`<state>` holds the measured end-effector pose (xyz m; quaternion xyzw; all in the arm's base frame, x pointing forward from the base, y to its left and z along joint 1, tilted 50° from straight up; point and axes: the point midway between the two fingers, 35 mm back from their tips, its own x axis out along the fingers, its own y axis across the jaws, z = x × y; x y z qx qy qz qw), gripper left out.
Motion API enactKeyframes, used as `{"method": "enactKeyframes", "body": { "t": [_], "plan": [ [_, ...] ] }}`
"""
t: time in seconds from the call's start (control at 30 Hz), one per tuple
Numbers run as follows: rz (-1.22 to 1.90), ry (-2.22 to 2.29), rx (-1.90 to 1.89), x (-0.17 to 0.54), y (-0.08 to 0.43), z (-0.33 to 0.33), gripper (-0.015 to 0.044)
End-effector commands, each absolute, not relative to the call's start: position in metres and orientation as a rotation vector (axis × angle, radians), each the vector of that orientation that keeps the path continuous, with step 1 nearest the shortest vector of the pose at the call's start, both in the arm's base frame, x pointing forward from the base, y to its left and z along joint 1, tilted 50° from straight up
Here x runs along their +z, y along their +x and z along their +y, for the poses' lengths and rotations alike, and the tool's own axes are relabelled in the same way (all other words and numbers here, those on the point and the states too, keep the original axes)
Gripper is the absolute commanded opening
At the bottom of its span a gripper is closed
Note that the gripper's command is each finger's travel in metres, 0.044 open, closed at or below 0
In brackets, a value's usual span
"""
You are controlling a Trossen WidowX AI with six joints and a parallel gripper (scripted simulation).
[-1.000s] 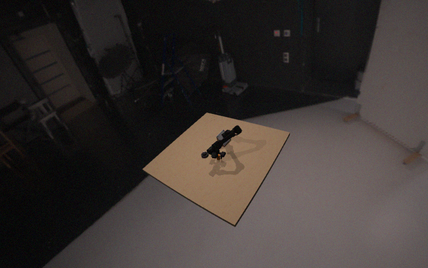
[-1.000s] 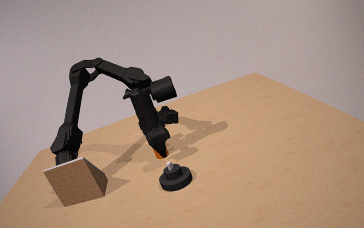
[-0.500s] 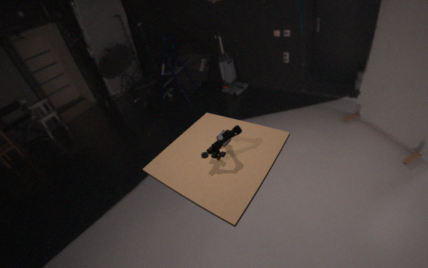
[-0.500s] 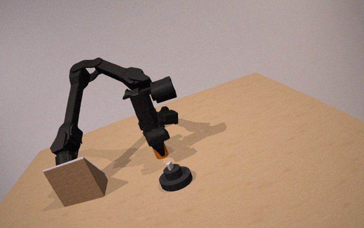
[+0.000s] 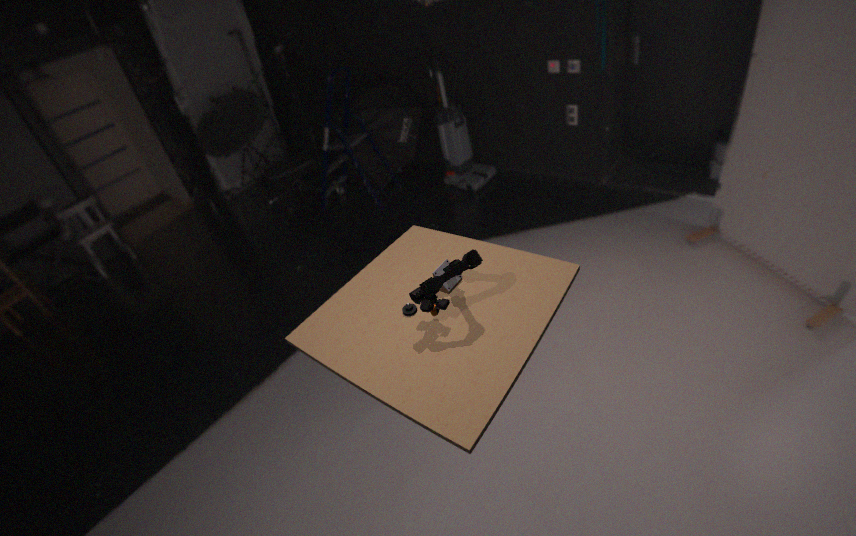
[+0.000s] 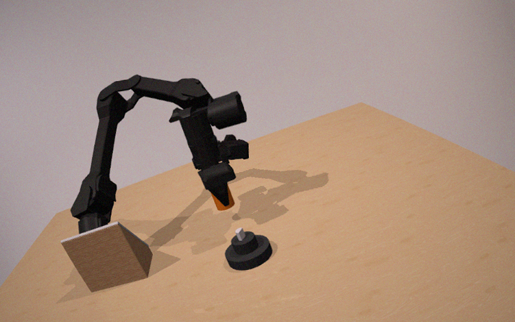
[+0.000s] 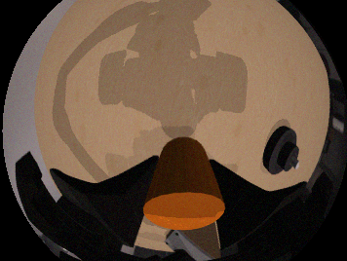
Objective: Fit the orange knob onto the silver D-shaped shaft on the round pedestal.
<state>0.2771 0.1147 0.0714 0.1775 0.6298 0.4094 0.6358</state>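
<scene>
The orange knob [image 5: 434,311] [image 6: 218,203] [image 7: 184,209] is upright and held a little above the table; a small round shadow lies apart from it in the exterior view. My gripper [image 5: 434,305] [image 6: 225,199] [image 7: 183,163] is shut on the knob, one finger on each side. The underside and its hole are hidden. The round black pedestal [image 5: 409,309] [image 6: 237,261] [image 7: 274,157] stands on the table, to the right of the knob in the wrist view. The silver shaft [image 6: 239,234] [image 7: 296,166] sticks up from its raised centre, bare. I cannot clearly tell which way its flat side faces.
A wooden wedge-shaped block [image 6: 108,261] with a light grey top plate stands beside the arm's base; its plate [image 5: 451,283] [image 7: 192,244] also shows from above. The wooden table [image 5: 379,353] [image 6: 381,226] carries the arm's shadows.
</scene>
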Motion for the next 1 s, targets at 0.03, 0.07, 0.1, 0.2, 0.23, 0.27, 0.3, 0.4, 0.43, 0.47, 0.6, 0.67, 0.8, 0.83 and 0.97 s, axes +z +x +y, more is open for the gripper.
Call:
{"method": "enactKeyframes", "body": {
  "t": [0.03,0.07,0.1,0.2,0.23,0.27,0.3,0.4,0.43,0.47,0.6,0.67,0.8,0.83,0.97],
  "plan": [
    [1.430,0.395,0.930,0.081,0.283,0.102,0.0000],
    [1.430,0.394,0.929,0.083,0.284,0.099,0.0000],
    [1.431,0.394,0.929,0.085,0.285,0.097,0.0000],
    [1.431,0.394,0.929,0.091,0.287,0.090,0.0000],
    [1.431,0.394,0.929,0.093,0.287,0.087,0.0000],
    [1.432,0.394,0.929,0.095,0.288,0.085,0.0000],
    [1.432,0.394,0.929,0.097,0.288,0.082,0.0000],
    [1.432,0.394,0.930,0.103,0.290,0.075,0.0000],
    [1.432,0.395,0.930,0.105,0.290,0.073,0.0000],
    [1.432,0.395,0.931,0.107,0.291,0.070,0.0000],
    [1.432,0.397,0.933,0.115,0.292,0.060,0.0000],
    [1.432,0.398,0.935,0.119,0.292,0.056,0.0000],
    [1.431,0.401,0.939,0.127,0.293,0.046,0.0000],
    [1.431,0.402,0.940,0.130,0.293,0.043,0.0000],
    [1.430,0.404,0.943,0.135,0.293,0.037,0.0000]
  ]
}}
